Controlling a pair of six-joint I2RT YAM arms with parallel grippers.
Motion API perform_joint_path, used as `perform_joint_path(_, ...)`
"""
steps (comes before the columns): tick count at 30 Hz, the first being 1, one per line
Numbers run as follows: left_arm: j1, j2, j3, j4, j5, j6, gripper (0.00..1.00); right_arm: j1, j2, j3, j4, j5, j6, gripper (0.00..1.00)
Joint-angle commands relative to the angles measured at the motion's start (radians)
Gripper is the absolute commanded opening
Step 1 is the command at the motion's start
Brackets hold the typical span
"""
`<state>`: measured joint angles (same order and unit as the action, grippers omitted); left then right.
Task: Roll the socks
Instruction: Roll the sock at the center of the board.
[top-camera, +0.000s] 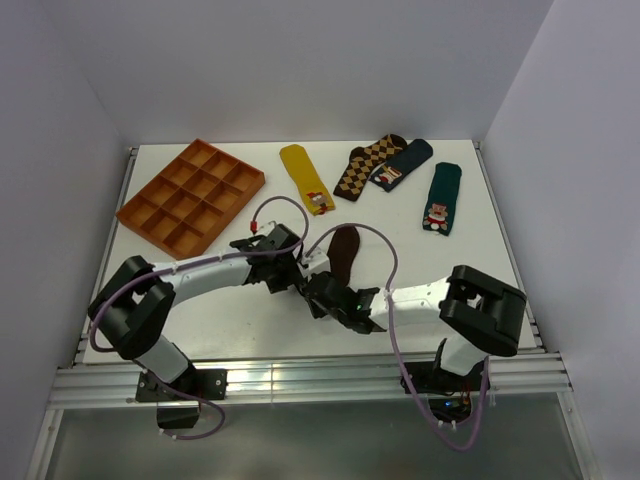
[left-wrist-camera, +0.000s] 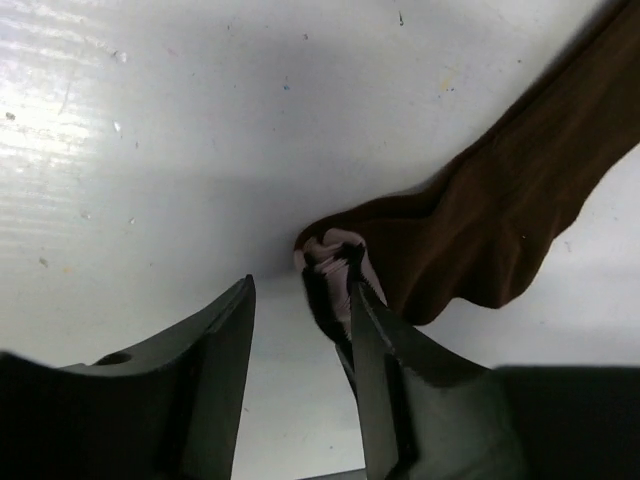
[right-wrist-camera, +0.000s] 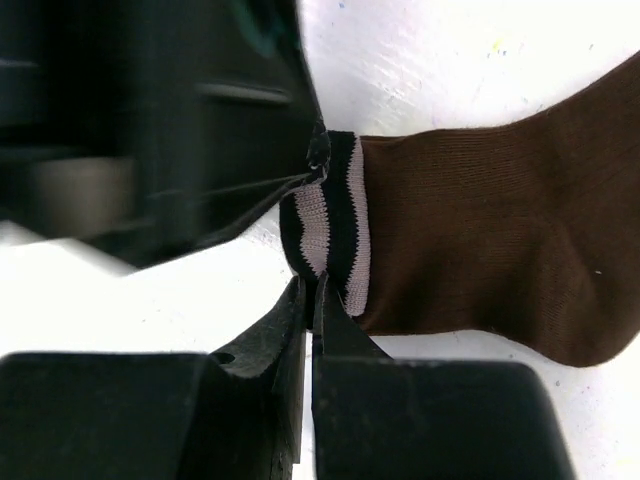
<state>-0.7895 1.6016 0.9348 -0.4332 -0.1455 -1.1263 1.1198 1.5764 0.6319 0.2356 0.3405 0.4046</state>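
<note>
My left pincer (left-wrist-camera: 300, 288) stands spread. The bunched, striped cuff (left-wrist-camera: 330, 255) of the brown sock (left-wrist-camera: 500, 220) lies against the tip of the finger on the right of my left wrist view. The other finger stands apart from the cuff, with only bare white table (left-wrist-camera: 180, 130) before it. From that fingertip the sock runs off ahead and to the right, lying flat on the table.

My right pincer (right-wrist-camera: 310, 295) is pressed together, and its tips pinch the near edge of the same cuff. The cream and dark stripes rise just ahead of the tips, and the brown leg and heel spread away to the right. The dark, blurred bulk of my left pincer fills the space ahead and to the left, and it touches the far corner of the cuff.

Seen from above, my two pincers meet tip to tip at the cuff. The sock stretches away beyond them toward the far side of the table. Well past it lie a mustard sock (top-camera: 306, 178), a diamond-patterned sock (top-camera: 364, 166) and two dark green socks (top-camera: 441, 197). An orange compartment tray (top-camera: 190, 195) sits far off, beyond and to the left of my left pincer.
</note>
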Motion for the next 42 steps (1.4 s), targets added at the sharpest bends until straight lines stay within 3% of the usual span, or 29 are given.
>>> perform_joint_path(1,0.003,-0.087,-0.031,0.079,-0.008,-0.059,0.50,-0.055,-0.030,-0.041,-0.098,-0.150,0.057,0.00)
perform_joint_path(3,0.006,-0.118,-0.063,0.103,-0.019,-0.084,0.55,-0.078,-0.055,-0.061,-0.079,-0.208,0.068,0.00)
perform_joint_path(10,0.015,-0.241,-0.181,0.250,-0.019,-0.133,0.57,-0.202,-0.110,-0.153,0.075,-0.458,0.138,0.00)
perform_joint_path(21,-0.001,-0.238,-0.275,0.410,0.027,-0.133,0.58,-0.437,-0.003,-0.294,0.418,-0.851,0.370,0.00)
perform_joint_path(25,-0.011,-0.250,-0.307,0.457,0.015,-0.145,0.58,-0.480,0.072,-0.336,0.624,-0.940,0.480,0.00)
perform_joint_path(30,-0.027,-0.226,-0.320,0.468,0.023,-0.150,0.58,-0.511,0.151,-0.362,0.738,-0.991,0.600,0.00)
perform_joint_path(37,-0.056,-0.189,-0.327,0.495,0.026,-0.159,0.57,-0.557,0.319,-0.405,1.069,-1.072,0.801,0.00)
perform_joint_path(42,-0.062,-0.160,-0.327,0.507,0.032,-0.159,0.55,-0.571,0.411,-0.414,1.197,-1.092,0.869,0.00)
